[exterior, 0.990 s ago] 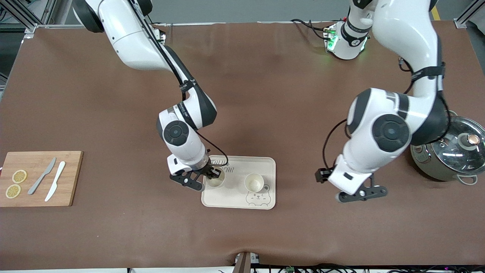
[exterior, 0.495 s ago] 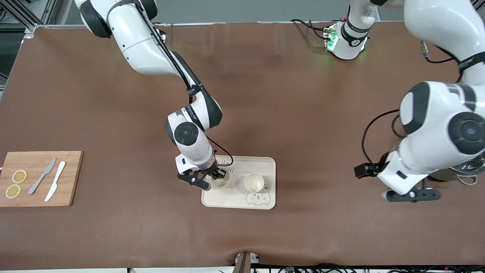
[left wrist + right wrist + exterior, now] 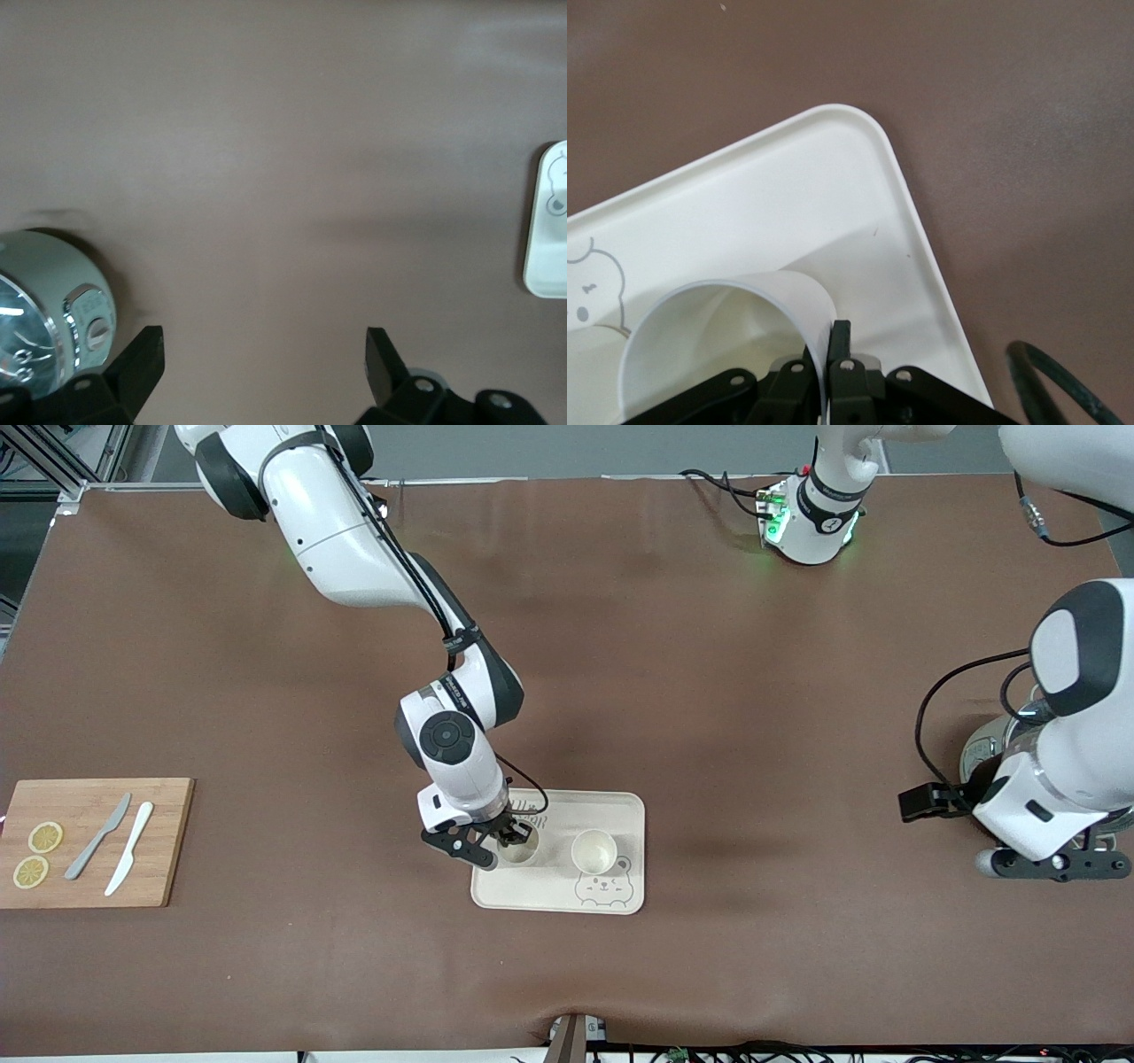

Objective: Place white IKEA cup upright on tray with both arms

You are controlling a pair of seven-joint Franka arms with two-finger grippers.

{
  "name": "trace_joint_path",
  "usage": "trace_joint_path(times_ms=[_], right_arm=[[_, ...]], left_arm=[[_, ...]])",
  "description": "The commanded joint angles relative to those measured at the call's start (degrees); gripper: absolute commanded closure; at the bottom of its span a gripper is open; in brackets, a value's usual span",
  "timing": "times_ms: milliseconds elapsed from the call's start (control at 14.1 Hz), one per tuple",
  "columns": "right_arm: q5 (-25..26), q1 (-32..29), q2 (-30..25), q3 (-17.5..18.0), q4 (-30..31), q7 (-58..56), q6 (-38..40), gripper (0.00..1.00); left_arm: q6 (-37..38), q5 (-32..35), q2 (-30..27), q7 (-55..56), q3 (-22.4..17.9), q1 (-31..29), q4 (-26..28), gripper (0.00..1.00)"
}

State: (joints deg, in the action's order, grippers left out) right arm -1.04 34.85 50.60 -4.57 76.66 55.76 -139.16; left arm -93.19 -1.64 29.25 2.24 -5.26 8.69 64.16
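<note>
Retreating toward the pot (image 3: 992, 748), the left gripper (image 3: 1045, 865) hangs released; the right gripper (image 3: 496, 841) pinches a white cup's (image 3: 516, 849) rim on the tray (image 3: 620, 899), beside another cup (image 3: 594, 852); releasing askew could topple it.

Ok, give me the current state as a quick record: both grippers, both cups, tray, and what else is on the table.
right gripper: shut on the rim of a cup, over the tray
held cup: upright, on the tray at the right arm's end
second cup: upright on the tray, free, beside the held cup
left gripper: open, empty, above bare table beside the pot
board: at the right arm's end, with two knives and two lemon slices
</note>
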Motion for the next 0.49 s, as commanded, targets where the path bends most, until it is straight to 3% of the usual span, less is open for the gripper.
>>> trace_joint_path(times_ms=[0,283,354,424], right_arm=[[1.92,0.75,1.6,-0.7,-1.69,2.51,-0.15,1.0],[1.83,0.66,1.6,-0.61,-1.69,2.51,-0.06,0.98],[1.83,0.66,1.6,-0.61,-1.69,2.51,-0.06,0.85],[1.83,0.57,1.6,-0.61,-1.69,2.51,-0.06,0.58]], left_arm=[[-2.5,-1.0,-7.09,-2.24,0.08,-0.78,9.55,0.0],[-9.46,-1.0,-15.27,-2.24,0.08,-0.78,21.52,0.0],[-9.46,-1.0,-16.59,-2.24,0.08,-0.78,22.67,0.0],[-9.46,-1.0,-18.08,-2.33,0.08,-0.78,24.07,0.0]])
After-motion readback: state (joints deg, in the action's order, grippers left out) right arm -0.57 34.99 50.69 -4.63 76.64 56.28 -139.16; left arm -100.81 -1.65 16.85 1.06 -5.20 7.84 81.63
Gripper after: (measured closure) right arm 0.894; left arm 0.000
